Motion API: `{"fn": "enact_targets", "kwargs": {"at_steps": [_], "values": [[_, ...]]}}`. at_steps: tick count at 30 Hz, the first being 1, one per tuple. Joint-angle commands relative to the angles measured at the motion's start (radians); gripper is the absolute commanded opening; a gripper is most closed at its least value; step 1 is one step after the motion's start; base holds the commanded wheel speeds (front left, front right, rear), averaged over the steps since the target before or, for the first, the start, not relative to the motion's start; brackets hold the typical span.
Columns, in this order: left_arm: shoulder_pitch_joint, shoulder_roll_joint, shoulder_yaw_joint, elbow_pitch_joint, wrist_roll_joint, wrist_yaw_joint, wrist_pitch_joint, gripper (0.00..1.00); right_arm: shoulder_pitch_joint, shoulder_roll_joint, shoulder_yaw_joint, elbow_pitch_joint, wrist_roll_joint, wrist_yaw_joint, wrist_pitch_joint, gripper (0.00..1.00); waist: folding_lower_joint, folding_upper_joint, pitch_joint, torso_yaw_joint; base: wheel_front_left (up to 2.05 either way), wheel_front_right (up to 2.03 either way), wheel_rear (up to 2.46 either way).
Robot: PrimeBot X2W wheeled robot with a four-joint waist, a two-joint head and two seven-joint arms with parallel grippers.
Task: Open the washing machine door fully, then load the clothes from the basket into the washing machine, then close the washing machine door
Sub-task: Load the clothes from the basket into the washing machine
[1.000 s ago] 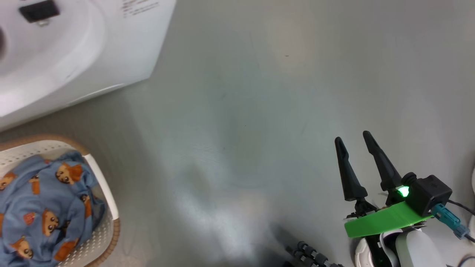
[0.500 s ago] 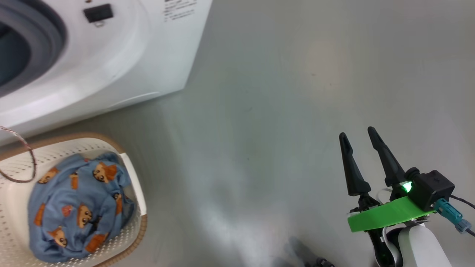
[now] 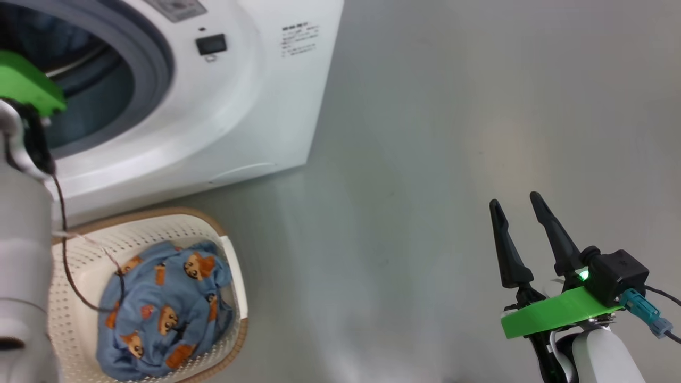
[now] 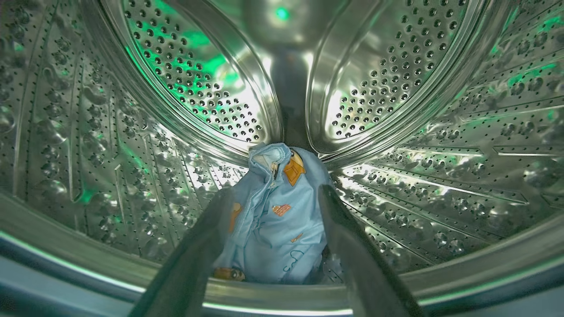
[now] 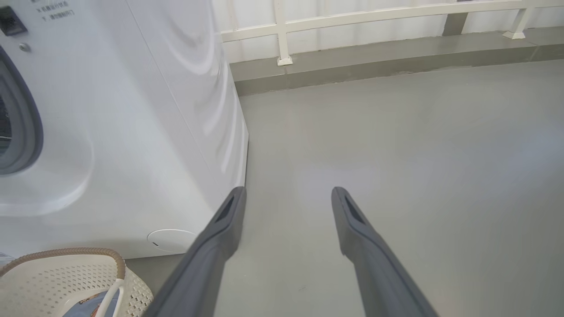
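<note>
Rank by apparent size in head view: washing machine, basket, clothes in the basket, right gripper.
1. washing machine
2. basket
3. clothes
4. right gripper
No close calls.

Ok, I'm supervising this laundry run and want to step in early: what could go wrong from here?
1. The blue garment lies right at the drum's front lip, between the open left gripper's fingers. Pulling the arm back could drag it out again.
2. A thin cable from the left forearm drapes over the basket and the clothes in it. The next pick might snag it.
</note>
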Motion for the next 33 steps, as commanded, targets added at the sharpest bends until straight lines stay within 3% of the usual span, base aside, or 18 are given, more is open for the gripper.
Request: {"fn": "enact_targets", "kwargs": {"at_steps": [1, 15, 24, 33], "values": [[0.03, 0.036, 0.015, -0.034, 0.0, 0.002, -0.008, 1.0, 0.022, -0.012, 0.013, -0.016, -0.016, 0.002, -0.005, 1.0, 0.0, 0.0, -0.049, 0.041, 0.0, 0.0, 0.0], [0.273, -0.066, 0.051, -0.182, 0.011, -0.022, -0.008, 1.0, 0.062, -0.012, -0.025, 0.0, -0.02, 0.002, -0.005, 1.0, 0.0, 0.0, -0.164, 0.107, 0.0, 0.0, 0.0], [0.527, -0.138, 0.063, -0.326, 0.003, -0.063, -0.008, 1.0, 0.1, -0.012, -0.047, 0.004, -0.013, 0.002, -0.005, 1.0, 0.0, 0.0, -0.26, 0.122, 0.0, 0.0, 0.0], [0.794, -0.164, 0.063, -0.533, 0.003, -0.049, -0.008, 1.0, 0.139, -0.012, -0.047, -0.005, -0.036, 0.002, -0.005, 1.0, 0.0, 0.0, -0.351, 0.135, 0.0, 0.0, 0.0]]}}
